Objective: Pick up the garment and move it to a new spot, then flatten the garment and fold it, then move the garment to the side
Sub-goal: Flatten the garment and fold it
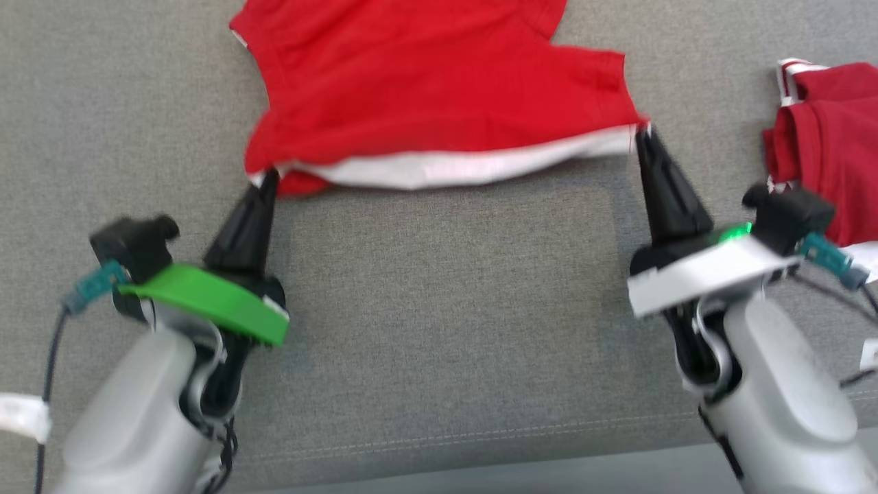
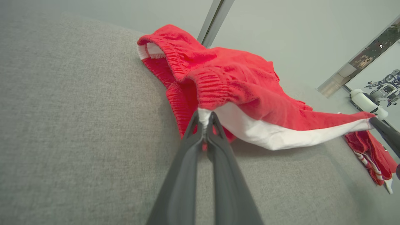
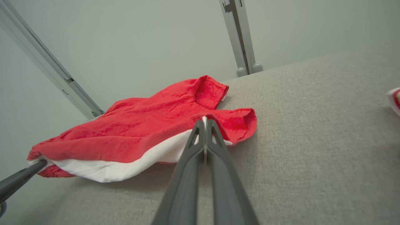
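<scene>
The left hand (image 1: 269,175) and right hand (image 1: 643,132), over the grey fabric surface (image 1: 446,288), are each clamped on one end of the garment's (image 1: 439,82) white hem. The garment lies beyond the fingertips, long axis left to right, equally near both arms. A second red garment (image 1: 823,144) just beside the right hand may snag on a rightward move.
</scene>
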`<state>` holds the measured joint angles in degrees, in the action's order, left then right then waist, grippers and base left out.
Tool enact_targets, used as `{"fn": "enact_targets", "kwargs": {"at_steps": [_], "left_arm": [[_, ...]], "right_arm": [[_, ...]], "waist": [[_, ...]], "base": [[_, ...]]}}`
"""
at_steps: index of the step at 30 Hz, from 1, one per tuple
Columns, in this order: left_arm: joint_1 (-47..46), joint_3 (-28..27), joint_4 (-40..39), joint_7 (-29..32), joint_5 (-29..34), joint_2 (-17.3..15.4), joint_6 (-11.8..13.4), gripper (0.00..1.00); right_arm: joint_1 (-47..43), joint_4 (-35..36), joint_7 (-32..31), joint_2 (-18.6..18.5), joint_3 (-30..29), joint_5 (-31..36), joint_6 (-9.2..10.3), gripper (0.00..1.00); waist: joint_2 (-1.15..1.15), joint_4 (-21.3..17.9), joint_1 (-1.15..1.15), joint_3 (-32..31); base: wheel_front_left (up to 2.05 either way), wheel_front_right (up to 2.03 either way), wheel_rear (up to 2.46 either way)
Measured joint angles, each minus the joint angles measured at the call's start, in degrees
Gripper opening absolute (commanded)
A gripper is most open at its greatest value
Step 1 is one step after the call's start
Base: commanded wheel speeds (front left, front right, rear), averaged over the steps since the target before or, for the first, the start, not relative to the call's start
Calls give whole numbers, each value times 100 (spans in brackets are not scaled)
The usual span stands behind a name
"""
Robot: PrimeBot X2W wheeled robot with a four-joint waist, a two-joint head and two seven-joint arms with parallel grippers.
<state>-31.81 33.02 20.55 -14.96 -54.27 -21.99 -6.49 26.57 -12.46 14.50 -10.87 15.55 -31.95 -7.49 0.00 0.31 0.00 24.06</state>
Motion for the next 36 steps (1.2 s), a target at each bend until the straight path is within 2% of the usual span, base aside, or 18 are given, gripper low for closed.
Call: {"fn": "enact_targets", "kwargs": {"at_steps": [7, 16, 23, 36], "left_arm": [[1232, 77, -456, 35, 36, -81, 355, 0], [2207, 160, -990, 401, -275, -307, 810, 0], [2656, 322, -1355, 761, -387, -467, 969, 0], [3004, 368, -1648, 1072, -625, -636, 1161, 0]], "right_arm": [[-1513, 419, -411, 305, -246, 66, 1, 0], [-2675, 899, -1004, 535, -581, 189, 1, 0], [-3316, 1314, -1544, 601, -788, 341, 1, 0], [-3935, 1882, -2007, 754, -1214, 416, 0, 0]], "waist": [[0, -31, 0, -473], [0, -52, 0, -1063], [0, -47, 0, -1428], [0, -91, 0, -1636]], "base": [[0, 0, 0], [0, 0, 0], [0, 0, 0], [0, 0, 0]]}}
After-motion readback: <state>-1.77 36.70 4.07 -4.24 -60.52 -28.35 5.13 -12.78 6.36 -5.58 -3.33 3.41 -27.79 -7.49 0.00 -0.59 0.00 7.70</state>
